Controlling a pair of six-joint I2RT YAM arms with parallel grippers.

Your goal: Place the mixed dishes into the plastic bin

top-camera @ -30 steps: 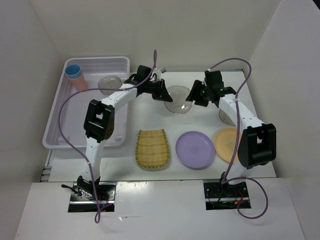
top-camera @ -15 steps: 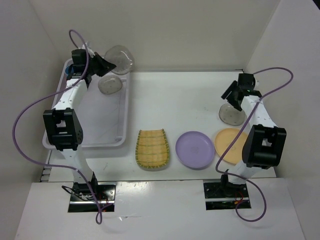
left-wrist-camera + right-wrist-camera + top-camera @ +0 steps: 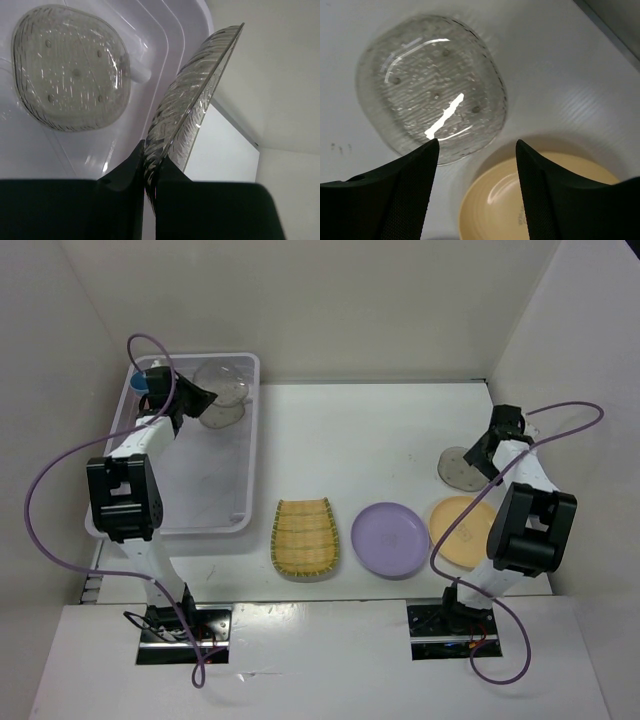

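Note:
My left gripper [image 3: 193,400] is shut on the rim of a translucent grey plate [image 3: 224,378], holding it tilted over the far end of the plastic bin [image 3: 240,522]. In the left wrist view that plate [image 3: 195,95] stands edge-on between the fingers [image 3: 127,167]. A second grey plate [image 3: 224,414] [image 3: 70,67] lies on the bin floor. A blue cup [image 3: 141,381] peeks out behind the left wrist; the pink cup is hidden. My right gripper [image 3: 488,448] [image 3: 477,145] is open above a third grey plate [image 3: 456,467] [image 3: 432,85] on the table.
The yellow ribbed tray [image 3: 304,537], lilac plate [image 3: 392,540] and orange plate [image 3: 458,530] [image 3: 535,200] lie in a row near the table's front. The right arm's base link overlaps the orange plate. White walls close in the back and sides.
The left arm carried the grey plate from mid-table over to the bin and is holding it there. The right arm drew back to the right, over the grey plate on the table.

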